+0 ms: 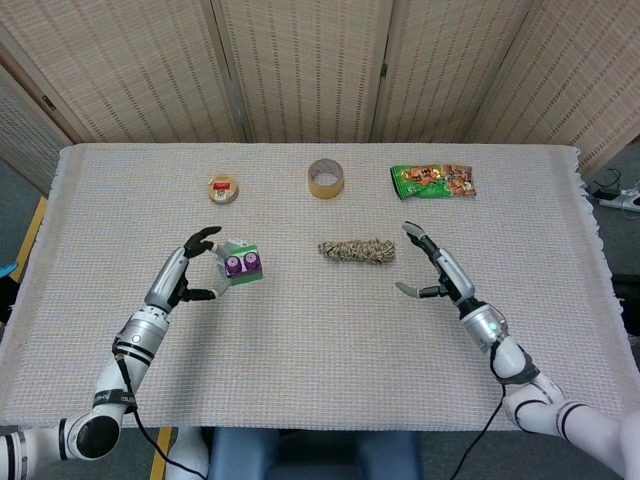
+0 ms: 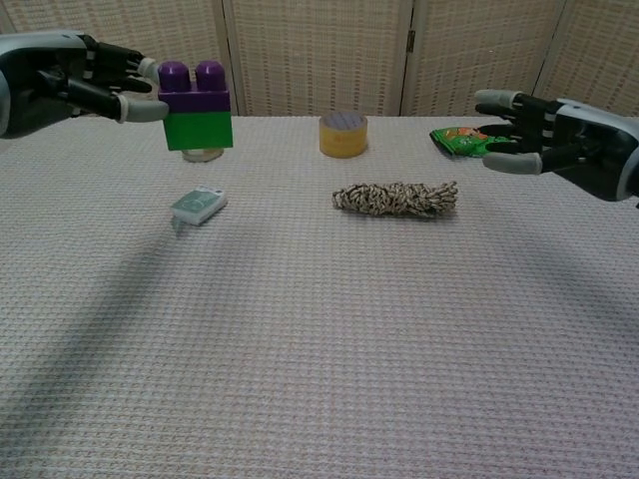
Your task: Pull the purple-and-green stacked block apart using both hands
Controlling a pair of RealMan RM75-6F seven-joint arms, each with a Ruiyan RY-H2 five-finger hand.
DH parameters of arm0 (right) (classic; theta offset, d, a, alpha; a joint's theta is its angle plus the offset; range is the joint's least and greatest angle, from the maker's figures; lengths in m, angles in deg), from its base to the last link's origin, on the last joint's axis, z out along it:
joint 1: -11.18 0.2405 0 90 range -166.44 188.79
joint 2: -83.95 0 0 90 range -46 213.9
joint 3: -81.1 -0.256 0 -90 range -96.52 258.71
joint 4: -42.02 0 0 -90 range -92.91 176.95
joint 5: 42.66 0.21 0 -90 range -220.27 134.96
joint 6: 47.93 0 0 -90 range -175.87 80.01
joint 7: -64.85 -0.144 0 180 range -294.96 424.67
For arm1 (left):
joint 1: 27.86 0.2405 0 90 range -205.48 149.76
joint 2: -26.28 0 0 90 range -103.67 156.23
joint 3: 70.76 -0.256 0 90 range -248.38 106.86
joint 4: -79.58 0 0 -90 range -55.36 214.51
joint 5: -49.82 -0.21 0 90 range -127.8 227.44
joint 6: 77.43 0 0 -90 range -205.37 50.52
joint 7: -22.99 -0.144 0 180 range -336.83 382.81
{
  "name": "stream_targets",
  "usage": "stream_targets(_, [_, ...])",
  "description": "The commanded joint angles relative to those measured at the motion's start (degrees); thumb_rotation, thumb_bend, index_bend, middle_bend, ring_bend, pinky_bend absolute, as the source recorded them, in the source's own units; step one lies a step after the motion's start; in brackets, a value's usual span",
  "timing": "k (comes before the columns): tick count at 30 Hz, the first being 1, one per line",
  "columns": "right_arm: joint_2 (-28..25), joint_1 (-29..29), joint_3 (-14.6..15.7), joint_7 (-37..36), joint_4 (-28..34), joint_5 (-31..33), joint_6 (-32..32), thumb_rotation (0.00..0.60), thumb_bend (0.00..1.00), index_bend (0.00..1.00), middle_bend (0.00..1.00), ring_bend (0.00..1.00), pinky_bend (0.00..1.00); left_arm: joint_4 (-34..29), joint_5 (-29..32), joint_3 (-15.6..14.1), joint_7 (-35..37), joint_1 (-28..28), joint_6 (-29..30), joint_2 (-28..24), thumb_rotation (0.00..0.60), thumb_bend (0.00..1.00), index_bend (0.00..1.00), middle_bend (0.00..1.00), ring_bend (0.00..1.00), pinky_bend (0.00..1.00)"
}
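The stacked block (image 2: 197,106), purple on top and green below, hangs in the air above the table's left side. My left hand (image 2: 72,80) pinches it from its left side between thumb and fingertips. From the head view the block (image 1: 243,264) shows its purple studs, with the left hand (image 1: 183,272) beside it. My right hand (image 2: 547,132) is raised on the right with fingers spread and nothing in it. In the head view the right hand (image 1: 436,266) is just right of the rope, well apart from the block.
A braided rope bundle (image 1: 357,250) lies mid-table between the hands. A small green-and-white pack (image 2: 199,205) lies under the lifted block. At the back stand a round tin (image 1: 223,188), a tape roll (image 1: 325,178) and a green snack bag (image 1: 433,181).
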State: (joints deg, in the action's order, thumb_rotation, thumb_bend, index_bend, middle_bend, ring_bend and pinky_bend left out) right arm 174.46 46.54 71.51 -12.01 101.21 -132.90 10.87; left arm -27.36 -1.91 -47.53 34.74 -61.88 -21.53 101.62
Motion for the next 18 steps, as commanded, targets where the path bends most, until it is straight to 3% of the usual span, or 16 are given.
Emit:
stream_targets(1, [4.13,4.1,0.46,-8.39,-3.59,-1.11,-2.54,0.6,0.29,0.0,0.0,0.0,0.0,-0.44,0.5,-0.06,-0.31,-0.85,-0.22,0.71,0.6,0.54,0.65,0.14,0.0,0.01])
stream_targets(7, [6.75,7.99,0.75,-16.58,-5.54,-2.06,-2.47,0.6,0.29,0.0,0.0,0.0,0.0,-0.15,1.12,0.12,-0.23,-1.56,0.38,1.29,0.6,0.54,0.65,0.14,0.0,0.01])
stream_targets(18, [10.27,12.56,1.85,-22.5,-5.67,-1.81,-3.84,0.6,0.29,0.0,0.0,0.0,0.0,1.57,2.28,0.73,1.58,-2.69,0.45,3.07,0.6,0.55,0.65,0.15,0.0,0.01])
